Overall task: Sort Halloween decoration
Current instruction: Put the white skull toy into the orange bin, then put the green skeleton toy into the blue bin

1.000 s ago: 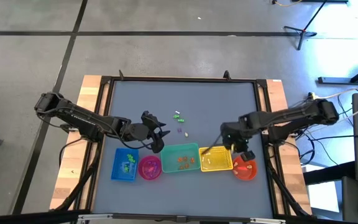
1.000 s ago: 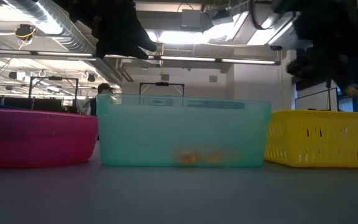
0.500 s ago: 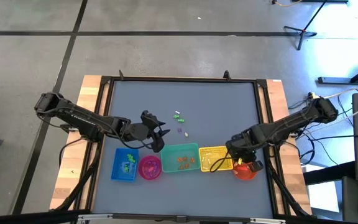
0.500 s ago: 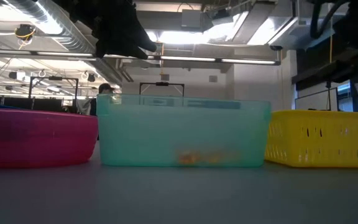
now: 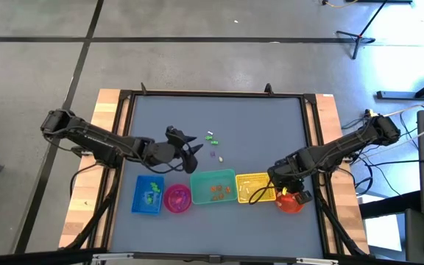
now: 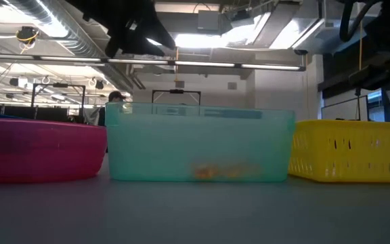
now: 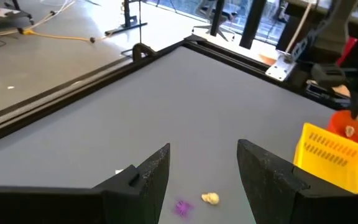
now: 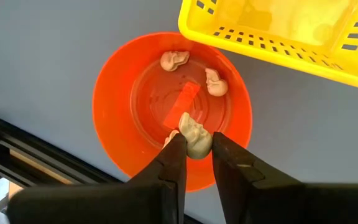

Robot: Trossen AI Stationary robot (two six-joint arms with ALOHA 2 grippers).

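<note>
Two arms bend low over the worktop (image 5: 219, 118). Right end effector (image 8: 194, 146) pinches a white trinket (image 8: 193, 134) above the orange bowl (image 8: 114, 118). Left end effector (image 7: 202, 168) is partly open, holding nothing.

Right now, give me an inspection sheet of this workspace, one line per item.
Surface: grey table top in a dark frame, wooden strips at both sides.
Job's things: loose trinkets mid-table; purple trinket and pale trinket ahead of the left fingers; three pale trinkets lying in the orange bowl; orange pieces in the teal bin.
Clutter: blue tray, pink bowl, yellow basket in a row with them.
Grippers: left gripper open, above the table; right gripper over the orange bowl, shut on a pale skull-like trinket.
Cables: several on the floor beside the table's right side.
Surroundings: concrete floor, stands.
</note>
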